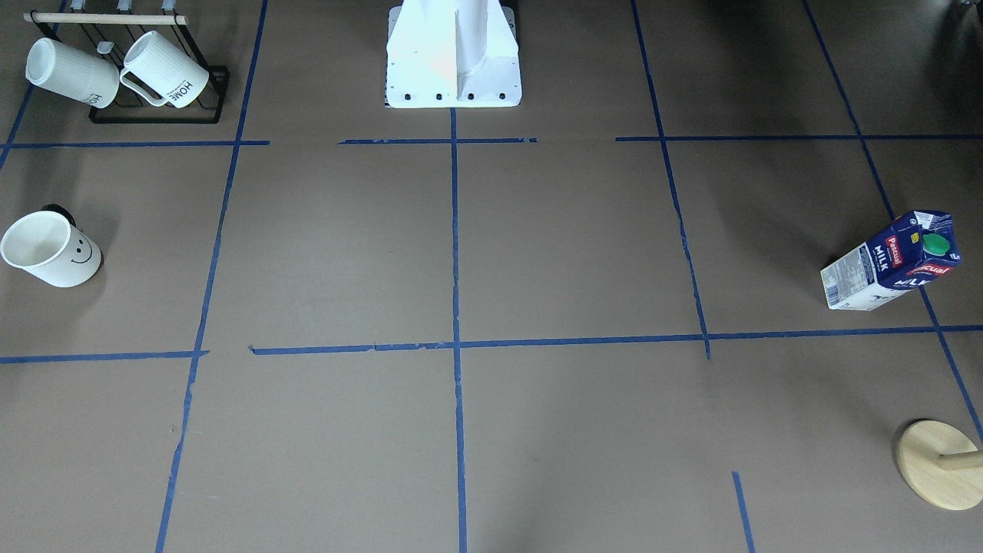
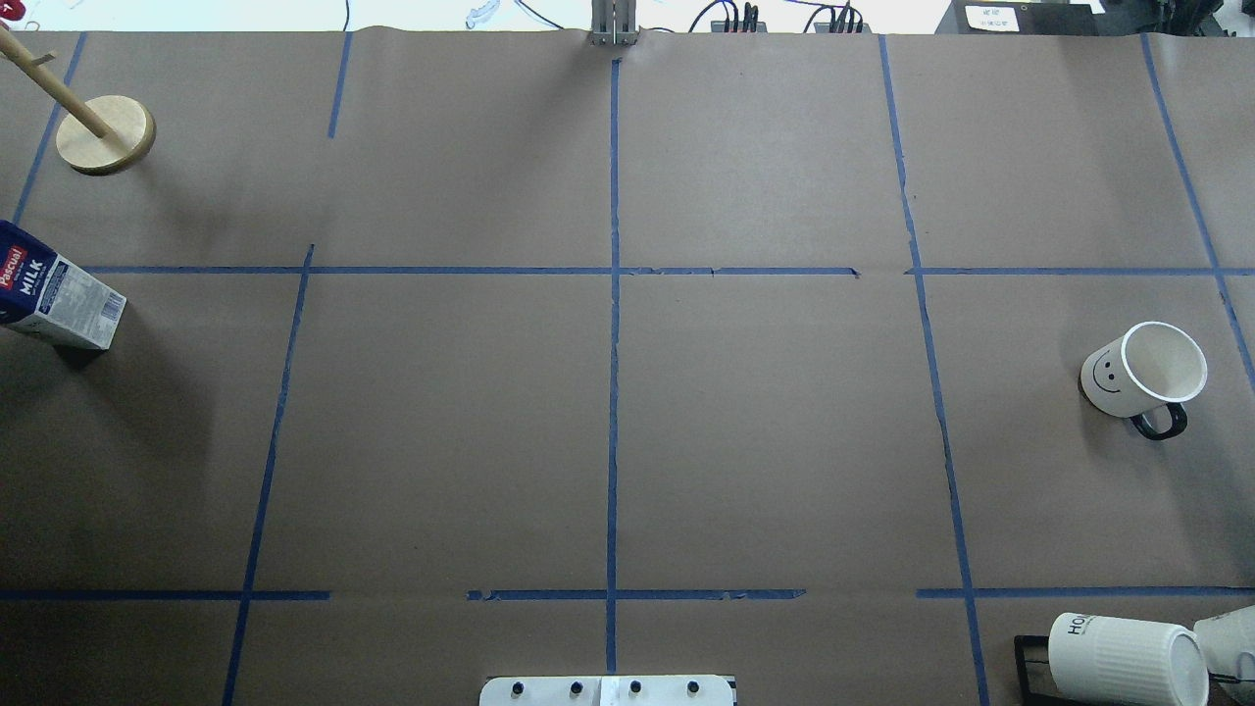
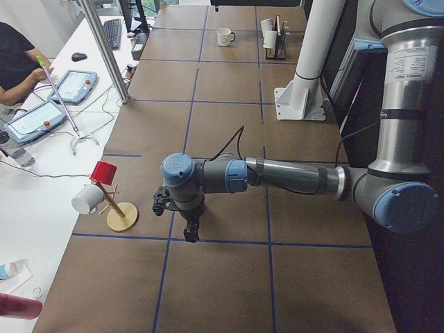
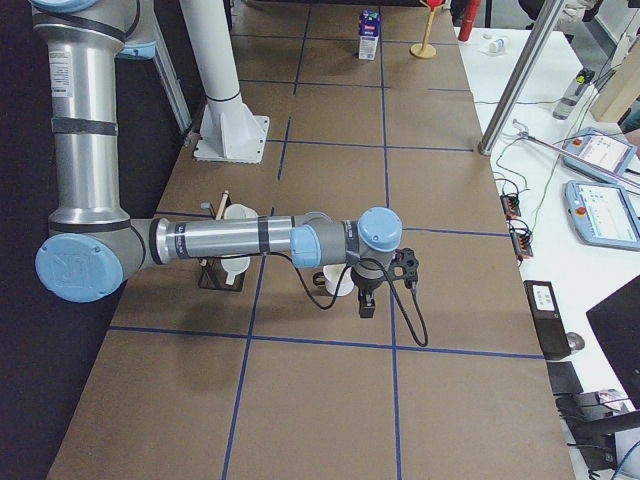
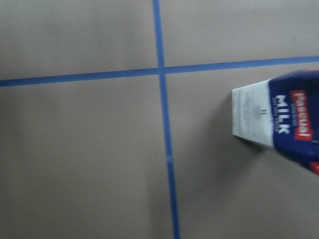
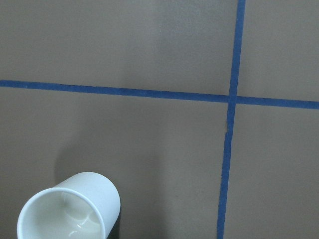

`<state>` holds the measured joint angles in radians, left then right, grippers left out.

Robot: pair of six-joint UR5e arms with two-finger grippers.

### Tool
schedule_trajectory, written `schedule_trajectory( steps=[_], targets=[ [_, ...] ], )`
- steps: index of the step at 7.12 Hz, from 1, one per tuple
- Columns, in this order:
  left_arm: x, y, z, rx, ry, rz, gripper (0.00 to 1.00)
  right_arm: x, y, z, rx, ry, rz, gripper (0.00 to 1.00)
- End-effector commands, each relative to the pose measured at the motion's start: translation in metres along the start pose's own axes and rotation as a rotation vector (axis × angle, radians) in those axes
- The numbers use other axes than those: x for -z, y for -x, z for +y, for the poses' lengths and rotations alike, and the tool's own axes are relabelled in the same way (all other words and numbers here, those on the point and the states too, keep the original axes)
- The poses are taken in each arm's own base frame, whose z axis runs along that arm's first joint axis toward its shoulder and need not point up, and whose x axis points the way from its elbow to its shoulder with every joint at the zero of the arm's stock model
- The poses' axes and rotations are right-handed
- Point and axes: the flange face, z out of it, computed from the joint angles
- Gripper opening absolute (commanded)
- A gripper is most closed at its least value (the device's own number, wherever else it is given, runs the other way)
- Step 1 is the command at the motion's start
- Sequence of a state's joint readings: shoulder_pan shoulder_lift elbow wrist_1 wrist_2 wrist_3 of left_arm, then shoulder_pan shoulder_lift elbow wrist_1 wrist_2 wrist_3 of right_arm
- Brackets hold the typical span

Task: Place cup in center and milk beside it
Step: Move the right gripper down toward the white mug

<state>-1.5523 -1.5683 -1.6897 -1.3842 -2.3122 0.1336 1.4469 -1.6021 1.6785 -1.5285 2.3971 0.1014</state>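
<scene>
The cup (image 2: pixel 1142 373) stands near the right pincer (image 4: pixel 366 308); its jaws are apart.

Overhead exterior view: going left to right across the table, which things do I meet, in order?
milk carton → centre tape line → smiley cup. The wooden stand and the ribbed mugs overlap those sideways, so I leave them out.

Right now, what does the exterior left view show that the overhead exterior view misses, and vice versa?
Only exterior left: the left arm with its gripper hanging over the table, and a seated operator. Only overhead exterior: the milk, at that view's left edge. Both: the cup, the wooden stand and the blue tape grid.
</scene>
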Motion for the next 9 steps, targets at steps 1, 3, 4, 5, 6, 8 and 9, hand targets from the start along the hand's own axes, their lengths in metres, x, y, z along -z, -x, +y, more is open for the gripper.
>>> schedule_trajectory(
  steps=[1, 3, 4, 5, 6, 8, 9],
  targets=[
    [0.008, -0.005, -0.003, -0.032, -0.024, -0.008, 1.0, -0.003, -0.005, 0.007, -0.013, 0.008, 0.002, 1.0],
    [0.007, -0.005, -0.008, -0.003, 0.001, 0.004, 1.0, -0.003, -0.006, 0.006, -0.024, 0.007, 0.005, 1.0],
    [0.01, -0.009, -0.008, -0.009, -0.007, 0.003, 1.0, -0.003, -0.005, 0.005, -0.022, 0.005, 0.008, 1.0],
    [0.009, -0.008, -0.007, -0.007, -0.005, 0.005, 1.0, 0.0, -0.001, 0.0, -0.012, -0.003, 0.011, 1.0],
    [0.011, -0.009, -0.009, -0.017, -0.016, 0.003, 1.0, 0.0, 0.001, -0.001, -0.007, -0.003, 0.011, 1.0],
    [0.008, -0.009, -0.008, -0.015, -0.015, 0.031, 1.0, -0.006, 0.014, -0.003, 0.032, 0.003, 0.005, 1.0],
    [0.009, -0.01, -0.008, -0.018, -0.018, 0.031, 1.0, -0.01, 0.018, -0.005, 0.068, -0.024, 0.003, 1.0]
  ],
)
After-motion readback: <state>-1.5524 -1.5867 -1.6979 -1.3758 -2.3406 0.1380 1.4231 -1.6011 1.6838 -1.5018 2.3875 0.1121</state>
